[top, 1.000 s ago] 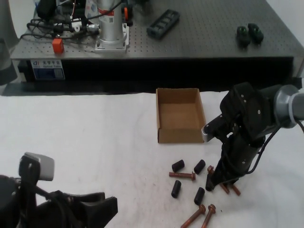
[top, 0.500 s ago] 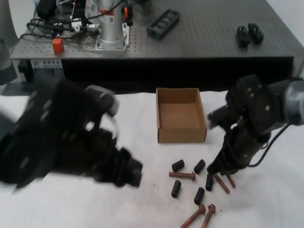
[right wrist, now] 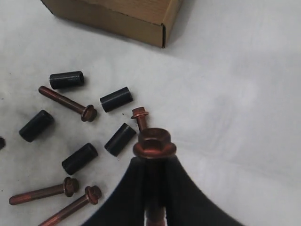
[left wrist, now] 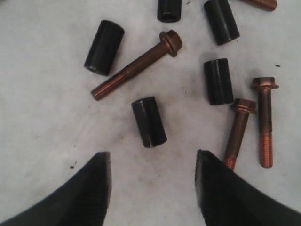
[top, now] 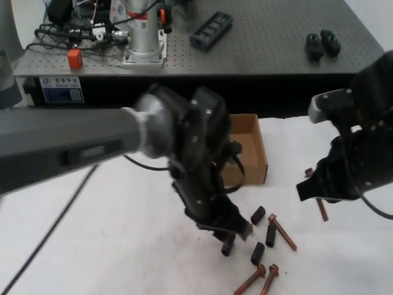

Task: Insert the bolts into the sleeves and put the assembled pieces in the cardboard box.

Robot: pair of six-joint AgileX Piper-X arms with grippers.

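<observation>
Left fingers [left wrist: 80, 197] have swung in, apart over five sleeves [left wrist: 148, 121] and four bolts [left wrist: 136, 66]; right fingers [right wrist: 121, 200] clamp a fifth bolt [right wrist: 154, 147].

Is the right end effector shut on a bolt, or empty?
Shut on a bolt. In the right wrist view, the right end effector pinches the shank between its fingers, with the head sticking out past the tips.

Your left arm [top: 153, 132] stretches in across the bench from the left, its wrist bent over so that the left gripper [left wrist: 153, 160] points straight down with its fingers spread wide apart. Your right arm [top: 362, 153] is lifted at the right side, and the right gripper [right wrist: 154, 165] has its fingers pinched together on a copper bolt [right wrist: 154, 146].
</observation>
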